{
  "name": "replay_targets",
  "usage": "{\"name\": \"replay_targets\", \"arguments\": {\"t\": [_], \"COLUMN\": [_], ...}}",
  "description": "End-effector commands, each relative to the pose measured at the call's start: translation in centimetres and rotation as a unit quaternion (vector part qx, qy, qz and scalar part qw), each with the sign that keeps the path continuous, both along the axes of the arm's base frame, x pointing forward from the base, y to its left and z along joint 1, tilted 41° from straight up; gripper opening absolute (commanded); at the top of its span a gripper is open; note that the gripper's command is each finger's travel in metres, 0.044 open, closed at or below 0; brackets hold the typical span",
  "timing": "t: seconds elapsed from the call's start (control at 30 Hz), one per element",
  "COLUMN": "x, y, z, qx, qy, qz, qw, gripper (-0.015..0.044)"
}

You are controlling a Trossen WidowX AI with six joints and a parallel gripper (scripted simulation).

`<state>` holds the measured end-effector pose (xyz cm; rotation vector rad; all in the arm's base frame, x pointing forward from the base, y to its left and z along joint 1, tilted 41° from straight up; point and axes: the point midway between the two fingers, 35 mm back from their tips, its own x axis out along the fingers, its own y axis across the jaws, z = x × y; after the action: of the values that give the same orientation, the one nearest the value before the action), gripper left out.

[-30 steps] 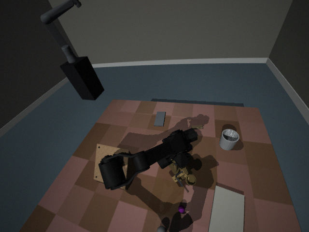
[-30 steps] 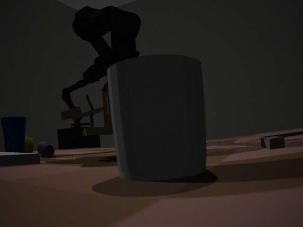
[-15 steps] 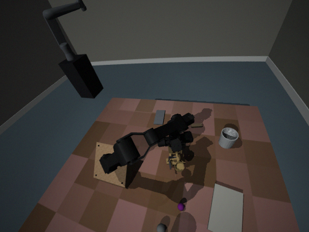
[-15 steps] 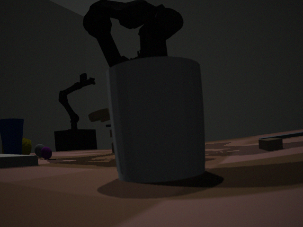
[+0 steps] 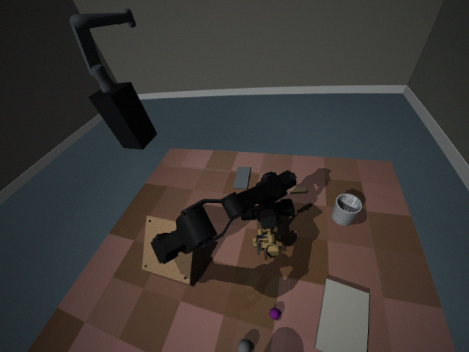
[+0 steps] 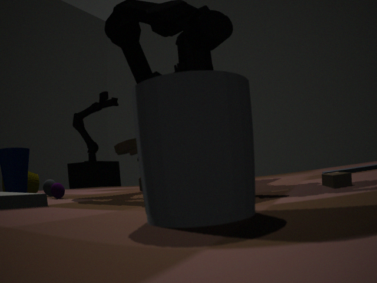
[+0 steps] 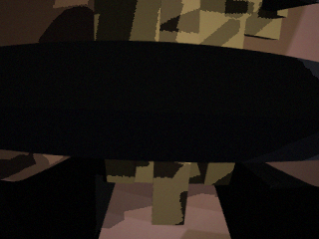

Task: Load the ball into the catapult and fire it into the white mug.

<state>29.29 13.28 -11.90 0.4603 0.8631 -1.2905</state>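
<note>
The wooden catapult (image 5: 268,243) (image 7: 170,194) is between my gripper's fingers (image 5: 270,226); the gripper is shut on its frame from above. In the exterior view one wooden end of the catapult (image 6: 126,147) pokes out left of the mug, above the mat. The white mug (image 5: 346,209) (image 6: 196,146) stands upright to the right of the catapult and hides most of it in the exterior view. A purple ball (image 5: 275,313) (image 6: 58,190) lies on the mat nearer the front, apart from the gripper. A grey ball (image 5: 245,345) (image 6: 47,186) lies beside it.
A white slab (image 5: 344,316) (image 6: 21,199) lies front right, with a blue cup (image 6: 13,168) and a yellow thing (image 6: 33,181) near it. A grey flat block (image 5: 242,177) and a small wooden block (image 5: 298,190) (image 6: 336,178) lie behind. My base stands on a wooden board (image 5: 163,263).
</note>
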Motion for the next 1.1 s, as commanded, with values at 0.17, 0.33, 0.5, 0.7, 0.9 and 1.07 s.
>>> {"name": "replay_targets", "arguments": {"t": [0.17,0.33,0.5,0.7,0.9,1.07], "x": [0.2,0.2,0.3,0.3,0.2,0.2], "y": [-0.8,-1.3,-1.9,-2.5,-2.3,-2.3], "z": [-1.0,-1.7,-2.3,-3.0,-2.8,-2.8], "qx": [-0.001,-0.001,-0.001,-0.002,0.0,0.0], "qy": [-0.001,-0.001,-0.001,-0.001,0.001,0.001], "qz": [0.003,0.003,0.002,0.002,-0.003,-0.003], "qw": [1.0,1.0,1.0,1.0,1.0,1.0], "gripper": [0.0,0.0,0.0,0.0,0.0,0.0131]}}
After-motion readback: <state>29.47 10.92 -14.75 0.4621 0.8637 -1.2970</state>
